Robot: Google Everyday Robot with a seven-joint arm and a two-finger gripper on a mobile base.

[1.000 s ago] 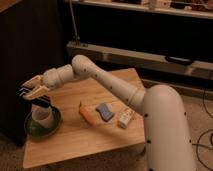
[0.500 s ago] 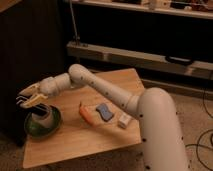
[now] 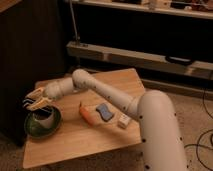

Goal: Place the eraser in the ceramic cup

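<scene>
My gripper (image 3: 35,102) hangs over the left end of the wooden table (image 3: 95,140), just above and slightly left of the off-white ceramic cup (image 3: 45,120). The cup stands upright in the green saucer (image 3: 31,130). The gripper is opening around the eraser (image 3: 26,104), whose dark end sticks out at the gripper's left side, close above the cup's rim. Most of the eraser is hidden by the fingers.
An orange carrot (image 3: 86,114), a small blue block (image 3: 104,111) and a small white bottle (image 3: 122,120) lie in the middle of the table. A dark cabinet stands at the left. A low shelf (image 3: 140,55) runs behind the table.
My gripper, with the eraser in it, has come down and moved a little toward the cup's rim. The cup, saucer and other things have not moved.
</scene>
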